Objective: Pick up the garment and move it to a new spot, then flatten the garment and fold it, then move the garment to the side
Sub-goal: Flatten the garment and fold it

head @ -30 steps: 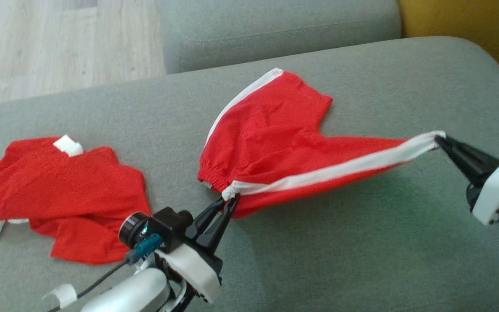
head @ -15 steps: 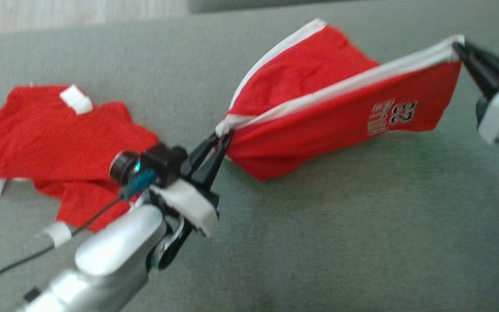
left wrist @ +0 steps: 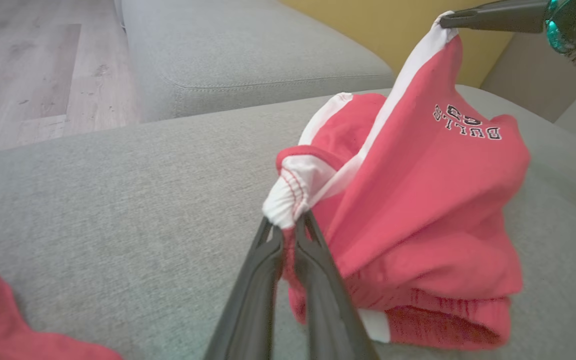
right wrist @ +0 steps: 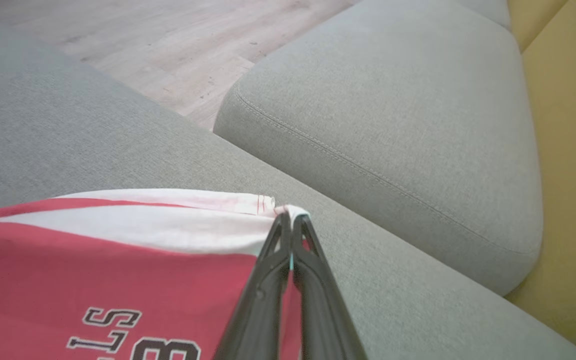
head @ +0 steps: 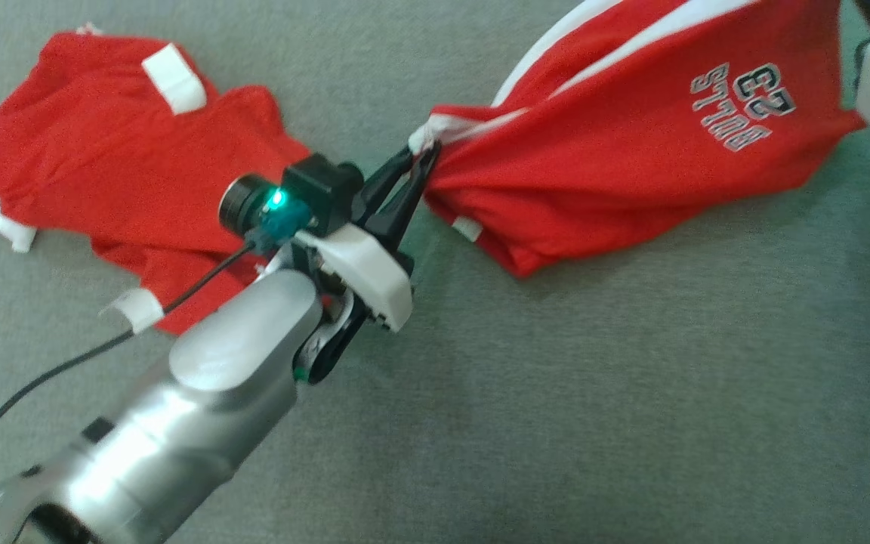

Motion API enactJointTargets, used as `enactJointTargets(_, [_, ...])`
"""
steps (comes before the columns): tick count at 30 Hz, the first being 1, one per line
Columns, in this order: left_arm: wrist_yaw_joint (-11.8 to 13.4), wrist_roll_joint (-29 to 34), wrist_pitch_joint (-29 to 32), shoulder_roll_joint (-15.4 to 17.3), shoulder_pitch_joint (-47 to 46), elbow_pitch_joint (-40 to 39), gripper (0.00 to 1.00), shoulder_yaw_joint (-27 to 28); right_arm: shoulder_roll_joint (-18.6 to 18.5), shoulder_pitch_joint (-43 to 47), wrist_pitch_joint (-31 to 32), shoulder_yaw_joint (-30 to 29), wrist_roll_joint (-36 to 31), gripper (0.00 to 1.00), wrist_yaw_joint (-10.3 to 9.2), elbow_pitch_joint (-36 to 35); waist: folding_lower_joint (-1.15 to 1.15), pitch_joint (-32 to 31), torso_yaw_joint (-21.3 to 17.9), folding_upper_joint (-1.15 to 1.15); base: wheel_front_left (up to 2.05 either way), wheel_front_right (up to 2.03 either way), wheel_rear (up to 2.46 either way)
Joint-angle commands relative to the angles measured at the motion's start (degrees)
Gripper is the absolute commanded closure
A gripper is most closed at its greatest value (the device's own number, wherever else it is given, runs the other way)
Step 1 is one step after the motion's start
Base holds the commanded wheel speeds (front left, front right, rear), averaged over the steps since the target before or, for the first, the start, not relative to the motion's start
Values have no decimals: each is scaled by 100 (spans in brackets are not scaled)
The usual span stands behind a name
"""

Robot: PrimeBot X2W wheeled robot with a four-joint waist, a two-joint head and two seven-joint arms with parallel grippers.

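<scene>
The grey sofa cushion (head: pixel 631 393) lies beneath everything. The red shorts (head: pixel 631 151) hang over it toward one o'clock, stretched between both claws. A second red garment (head: pixel 118 166) lies at ten o'clock. The left claw (head: pixel 424 162) pinches the bunched waistband, the right claw (right wrist: pixel 292 217) the white hem. Pulling apart too hard could slip either thin grip.
</scene>
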Motion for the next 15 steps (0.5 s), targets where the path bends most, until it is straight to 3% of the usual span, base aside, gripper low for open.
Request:
enactJointTargets(1, [-57,22,-98,38,-337,-15,100,239,-55,-171,-34,33,-44,100,20,7,-1,244,222,0,0,0,0])
enactJointTargets(15, [-343,102,-308,-481,-802,555,100,115,12,-1031,-531,701,-103,100,20,1043,-1,634,590,0,0,0,0])
